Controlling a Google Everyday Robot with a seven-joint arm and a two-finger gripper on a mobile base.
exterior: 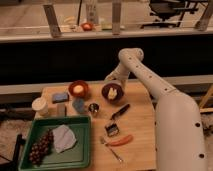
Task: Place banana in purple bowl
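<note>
In the camera view, a wooden table [142, 120] holds lots of small things. The robot's big white arm [150, 85] comes up from the right side, bends at the top and reaches down toward the middle of the table. The gripper [111, 80] is at the end of the arm, just over the back edge of the purple bowl [104, 95]. Whether the gripper is spread apart or pressed together does not show. It is also hard to say if it touches the bowl, but it does not touch the banana. The banana [113, 93] is inside the purple bowl, a pale yellow piece in the middle of it, right under the gripper. Just to the left of the purple bowl sits an orange-red bowl [71, 86] with a round pale yellow ball [78, 89] in it. The two bowls are near each other but not touching. A blue sponge [60, 97] lies left of the orange-red bowl, and a white cup [39, 106] stands near the left edge of the table. A small shiny metal cup [93, 108] stands in front of the bowls. A tool with a black handle [120, 111] lies in front of the purple bowl. Closer to the front lie an orange carrot stick [121, 140] and a fork [111, 149]. On the left front is a green tray [55, 119] with dark grapes [41, 147] and a gray-blue cloth [63, 137] in it.
</note>
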